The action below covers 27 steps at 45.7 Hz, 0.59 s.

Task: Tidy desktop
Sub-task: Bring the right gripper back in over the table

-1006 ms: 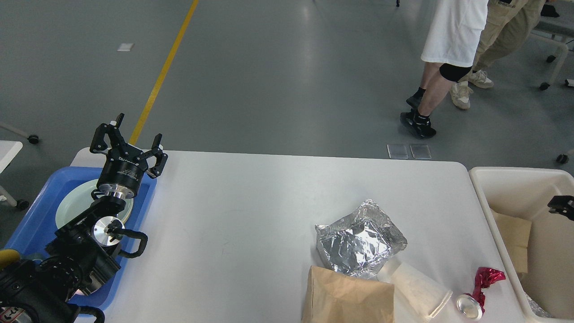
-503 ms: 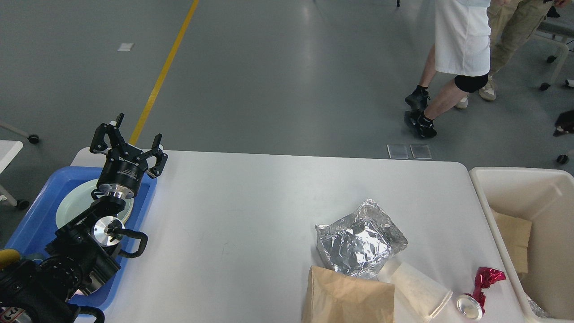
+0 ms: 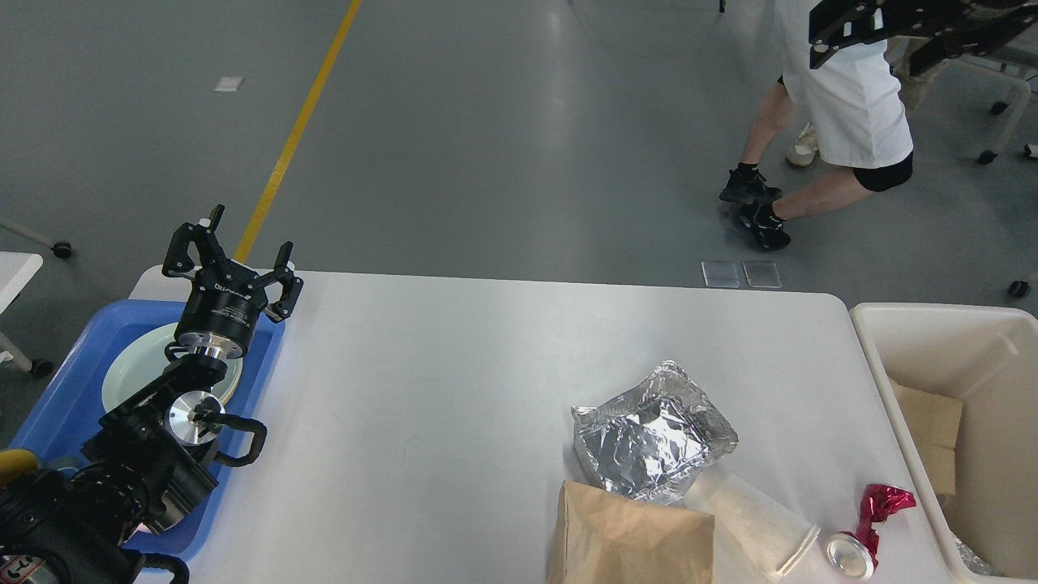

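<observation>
The white desktop (image 3: 446, 389) carries a crumpled silver foil bag (image 3: 653, 434), a brown paper bag (image 3: 628, 539), a white paper cup (image 3: 758, 523) lying on its side and a crushed red can (image 3: 864, 531), all at the front right. My left gripper (image 3: 235, 251) is open and empty, raised over the far right corner of the blue tray (image 3: 57, 405). My right gripper (image 3: 835, 28) is a dark shape high at the top right, far from the table; its fingers cannot be told apart.
A pale plate (image 3: 134, 365) lies in the blue tray at the left. A cream-white bin (image 3: 957, 324) stands off the table's right edge with cardboard (image 3: 928, 430) inside. A person (image 3: 851, 105) moves on the floor behind the table.
My right arm has risen from over the bin at the right edge up to the top right corner. The person behind has stepped along. My left arm has not moved.
</observation>
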Tool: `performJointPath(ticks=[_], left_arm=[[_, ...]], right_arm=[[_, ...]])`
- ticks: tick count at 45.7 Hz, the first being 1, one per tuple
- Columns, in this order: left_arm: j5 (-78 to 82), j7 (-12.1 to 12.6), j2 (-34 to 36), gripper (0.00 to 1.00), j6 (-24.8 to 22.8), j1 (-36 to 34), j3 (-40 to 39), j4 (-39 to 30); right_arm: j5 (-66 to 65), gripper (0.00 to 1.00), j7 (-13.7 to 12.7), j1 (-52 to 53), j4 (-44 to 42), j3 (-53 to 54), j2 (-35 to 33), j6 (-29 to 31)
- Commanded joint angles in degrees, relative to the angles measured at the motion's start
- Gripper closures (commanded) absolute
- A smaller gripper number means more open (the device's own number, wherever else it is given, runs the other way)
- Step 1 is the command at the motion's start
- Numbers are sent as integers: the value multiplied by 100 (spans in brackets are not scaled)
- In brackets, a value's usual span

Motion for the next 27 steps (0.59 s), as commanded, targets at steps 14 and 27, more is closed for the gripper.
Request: performJointPath(ticks=[14,27], left_arm=[[0,0,0,4,0,0,0,0],[0,0,0,4,0,0,0,0]], right_arm=[[52,2,3,435,1641,526,941,93],[289,7,3,-725,1686,544,1547,-159]])
